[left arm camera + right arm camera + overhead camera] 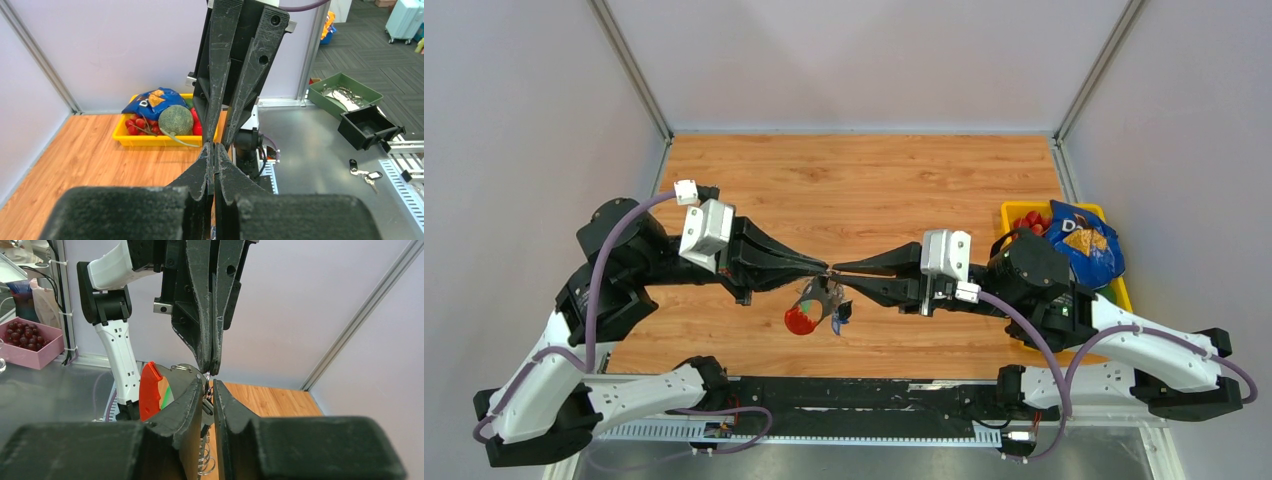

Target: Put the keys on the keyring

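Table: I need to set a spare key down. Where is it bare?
Bare table lies between the back wall and the left gripper and right gripper, left of the yellow bin. Crowded at centre: their tips meet above the keyring.

top: overhead, far | wrists: close, facing each other | shared: meeting jaws

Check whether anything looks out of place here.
Nothing is spilled or broken. Only some loose keys lie off the wooden table, on the grey bench; the keyring bunch hangs where both arms' jaws meet.
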Controlling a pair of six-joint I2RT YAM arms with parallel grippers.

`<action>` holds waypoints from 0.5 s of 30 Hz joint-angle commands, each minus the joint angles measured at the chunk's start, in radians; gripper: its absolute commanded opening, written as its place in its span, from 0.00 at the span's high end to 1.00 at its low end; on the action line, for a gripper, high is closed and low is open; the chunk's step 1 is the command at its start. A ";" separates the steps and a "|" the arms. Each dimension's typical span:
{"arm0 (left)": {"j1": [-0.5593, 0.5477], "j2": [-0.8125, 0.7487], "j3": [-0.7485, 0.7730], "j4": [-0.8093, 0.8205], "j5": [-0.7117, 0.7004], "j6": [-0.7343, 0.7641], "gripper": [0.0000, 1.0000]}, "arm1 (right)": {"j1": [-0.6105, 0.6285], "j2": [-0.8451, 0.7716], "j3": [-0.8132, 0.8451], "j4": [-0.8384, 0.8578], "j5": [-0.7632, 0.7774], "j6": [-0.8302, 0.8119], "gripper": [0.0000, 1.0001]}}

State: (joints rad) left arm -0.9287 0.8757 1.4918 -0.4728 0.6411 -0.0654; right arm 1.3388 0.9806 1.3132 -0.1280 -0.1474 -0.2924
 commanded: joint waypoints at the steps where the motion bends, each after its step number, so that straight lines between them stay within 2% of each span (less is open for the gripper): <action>1: -0.004 -0.014 0.001 0.093 0.011 -0.020 1.00 | 0.004 0.004 -0.004 0.031 0.023 0.015 0.81; 7: -0.004 -0.014 -0.001 0.100 0.016 -0.023 1.00 | 0.003 0.024 0.008 0.038 0.011 0.012 0.85; 11: -0.004 -0.015 -0.002 0.100 0.015 -0.021 1.00 | 0.004 0.033 0.013 0.039 0.008 0.009 1.00; 15: -0.004 -0.023 -0.001 0.099 0.008 -0.018 1.00 | 0.003 0.024 0.004 0.040 0.013 0.003 1.00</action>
State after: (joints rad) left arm -0.9287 0.8703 1.4837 -0.4549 0.6415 -0.0723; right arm 1.3392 1.0073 1.3094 -0.1066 -0.1486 -0.2893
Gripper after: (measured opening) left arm 0.008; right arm 0.010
